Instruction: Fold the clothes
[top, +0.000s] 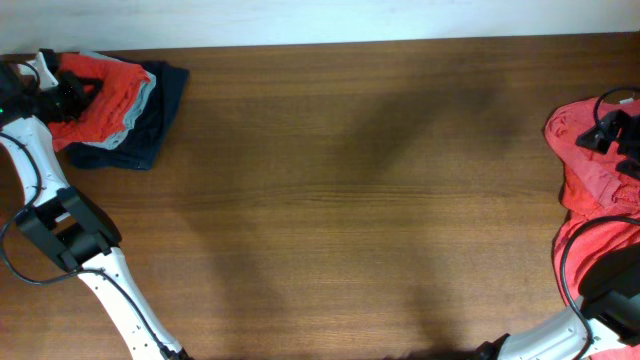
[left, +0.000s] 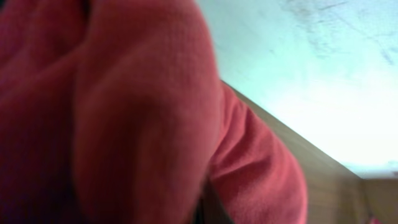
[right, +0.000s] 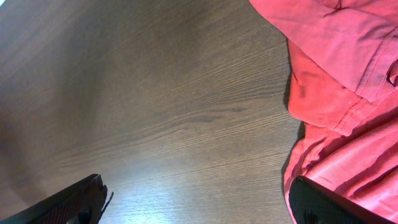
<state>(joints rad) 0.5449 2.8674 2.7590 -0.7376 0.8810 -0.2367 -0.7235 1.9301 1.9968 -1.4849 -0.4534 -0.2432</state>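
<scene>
— From where does the top camera look?
— Straight down, from far; it takes in the whole table (top: 330, 200).
— And the wrist ones?
— The left sits close behind the left pincer (top: 68, 97); a red shirt (left: 124, 124) fills it. The right looks low over the table past the right pincer (right: 198, 186), with a red heap (right: 348, 93) at its side. The top view shows both spots too.

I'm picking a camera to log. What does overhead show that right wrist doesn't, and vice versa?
Only overhead: the left gripper at a red shirt stacked over a navy garment, far left. Only right wrist: a close look at the right gripper's wide-open fingertips. Both: the table and the crumpled shirts at its right edge.
</scene>
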